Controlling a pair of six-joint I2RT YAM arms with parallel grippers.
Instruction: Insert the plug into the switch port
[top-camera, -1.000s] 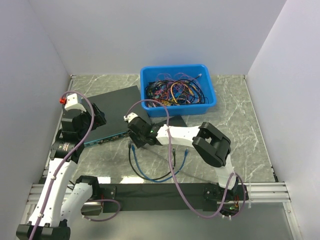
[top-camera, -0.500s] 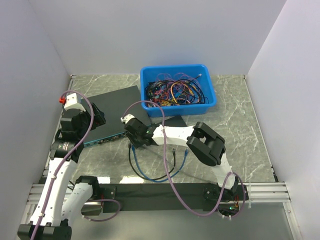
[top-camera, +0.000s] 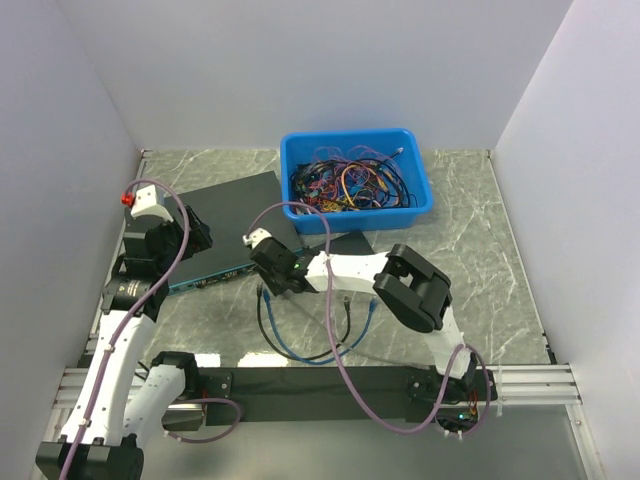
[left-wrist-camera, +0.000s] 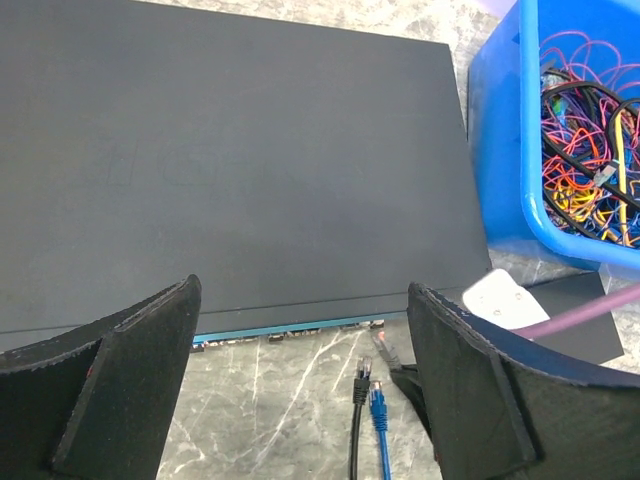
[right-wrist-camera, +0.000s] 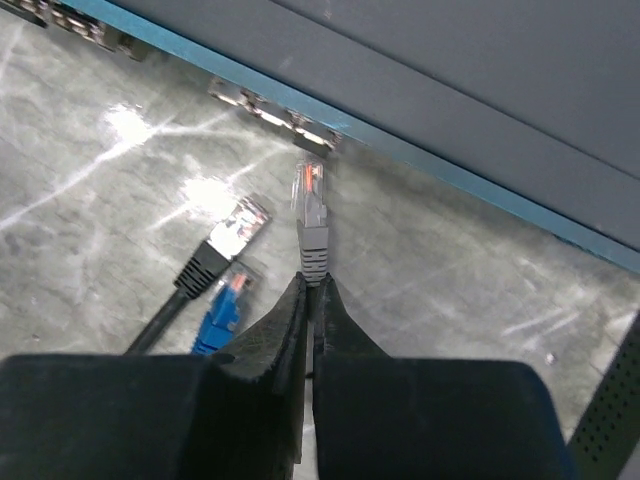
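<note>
"What's at the back?"

"A blue bin (top-camera: 370, 220) holding a multicoloured cable bundle (top-camera: 345, 183), on the grey marbled tabletop (top-camera: 480, 260)."

"And to its left?"

"A wide black unit (top-camera: 215, 215) lying flat. Its blue front strip (right-wrist-camera: 450, 172) carries a row of ports (right-wrist-camera: 275, 115)."

"Anything loose in front?"

"A black cable (left-wrist-camera: 354, 440) runs along the tabletop, and its connector (right-wrist-camera: 215, 250) lies near the strip. A grey-booted connector (right-wrist-camera: 313, 215) points its clear tip at the ports, just short of them."

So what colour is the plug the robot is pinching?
Grey plug, clear tip; clearest in the right wrist view.
</note>
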